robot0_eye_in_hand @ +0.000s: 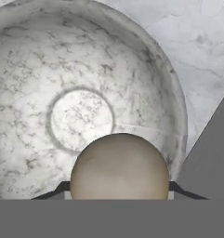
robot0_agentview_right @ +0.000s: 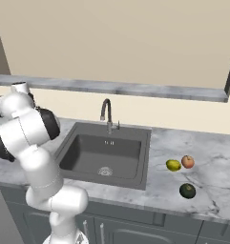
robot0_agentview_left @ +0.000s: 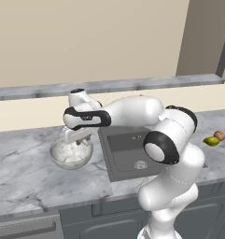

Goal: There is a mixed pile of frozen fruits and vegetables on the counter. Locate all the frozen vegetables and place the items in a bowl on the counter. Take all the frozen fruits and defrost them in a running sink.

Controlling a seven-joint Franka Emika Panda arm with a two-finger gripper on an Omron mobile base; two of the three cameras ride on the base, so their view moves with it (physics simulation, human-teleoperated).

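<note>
One pincer, its two dark fingers clamped on either side of the tan mushroom, held above the bowl's interior. In the left base view the pincer hangs over the bowl.

One bowl, mottled grey-white, on the desk just beside the sink, on its left as the left base view shows it. Only bare bowl surface is visible around the mushroom.

One sink, dark grey, round drain, curved faucet at its back edge; no water visible.

One lemon, yellow-green, on the desk right of the sink.

One apple, reddish-orange, just beside the lemon, on the side away from the sink. Both fruits also show in the left base view: lemon, apple.

One dark green lump, right of the sink, near the desk's front edge, apart from both fruits.
</note>
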